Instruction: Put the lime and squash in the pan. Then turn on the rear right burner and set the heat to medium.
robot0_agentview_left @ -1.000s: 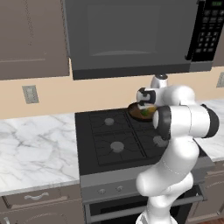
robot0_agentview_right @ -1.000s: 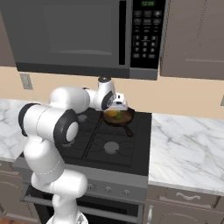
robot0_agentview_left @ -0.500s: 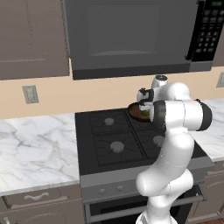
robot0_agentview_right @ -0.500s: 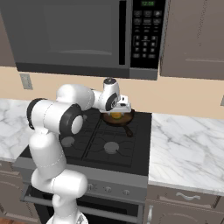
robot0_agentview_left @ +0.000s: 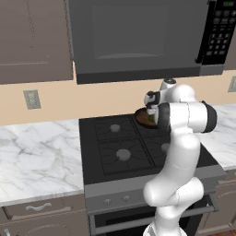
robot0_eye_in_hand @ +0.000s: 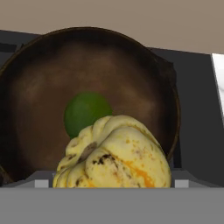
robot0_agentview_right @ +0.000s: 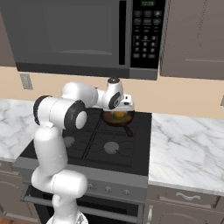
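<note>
**Squash over pan, release pending**

Squash (robot0_eye_in_hand: 114,153) sits right at the hand, over the pan (robot0_eye_in_hand: 39,96), near its close rim; lime (robot0_eye_in_hand: 85,111) already lies on the pan floor, just beyond the squash, about centre; pan sits on the rear right burner, handle (robot0_agentview_right: 128,131) pointing toward the stove front.

Step, as I read it: second fruit is being placed; lime part done, squash not visibly resting on the pan floor yet; can't tell whether it touches the pan.

Gripper (robot0_agentview_right: 126,105) hangs just above the pan in the right base view; in the left base view it is at (robot0_agentview_left: 152,99), with the arm's elbow covering much of the pan. Finger tips are hidden behind the squash in the hand view; spread can't be read and I can't say for certain whether they clamp the squash or have let go; its spot right in front of the hand suggests a hold.

Next call: let the squash drop or set it beside the lime, lift clear of the rim, then go for the knobs (robot0_agentview_right: 116,190) on the stove front below the pan; find the rear right one and set it to medium.
</note>
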You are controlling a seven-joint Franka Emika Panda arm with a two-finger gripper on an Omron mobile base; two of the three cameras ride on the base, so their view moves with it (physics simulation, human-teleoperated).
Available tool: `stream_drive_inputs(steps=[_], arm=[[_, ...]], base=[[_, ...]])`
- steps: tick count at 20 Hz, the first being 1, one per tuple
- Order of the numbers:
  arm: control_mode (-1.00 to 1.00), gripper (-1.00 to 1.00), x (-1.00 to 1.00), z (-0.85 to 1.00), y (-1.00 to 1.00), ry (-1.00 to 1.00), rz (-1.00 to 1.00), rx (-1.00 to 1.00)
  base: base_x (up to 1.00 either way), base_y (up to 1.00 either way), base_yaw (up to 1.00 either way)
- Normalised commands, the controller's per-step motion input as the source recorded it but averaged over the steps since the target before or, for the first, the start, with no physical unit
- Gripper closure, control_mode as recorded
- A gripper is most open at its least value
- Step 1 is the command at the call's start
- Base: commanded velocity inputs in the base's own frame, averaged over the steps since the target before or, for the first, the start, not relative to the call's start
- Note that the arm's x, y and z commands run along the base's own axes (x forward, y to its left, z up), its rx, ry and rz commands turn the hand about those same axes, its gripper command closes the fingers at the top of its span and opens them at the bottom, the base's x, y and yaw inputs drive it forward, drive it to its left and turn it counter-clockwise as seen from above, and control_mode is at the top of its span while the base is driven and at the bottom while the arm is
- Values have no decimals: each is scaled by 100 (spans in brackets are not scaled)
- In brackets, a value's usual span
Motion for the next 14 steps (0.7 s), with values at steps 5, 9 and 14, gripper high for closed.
stream_drive_inputs(steps=[5, 9, 14], arm=[[-100, 100, 16, 0, -1, 0, 0, 0], [-100, 100, 32, -3, 0, 0, 0, 0], [-100, 100, 28, -9, 0, 0, 0, 0]], base=[[0, 0, 0], [0, 0, 0], [0, 0, 0]])
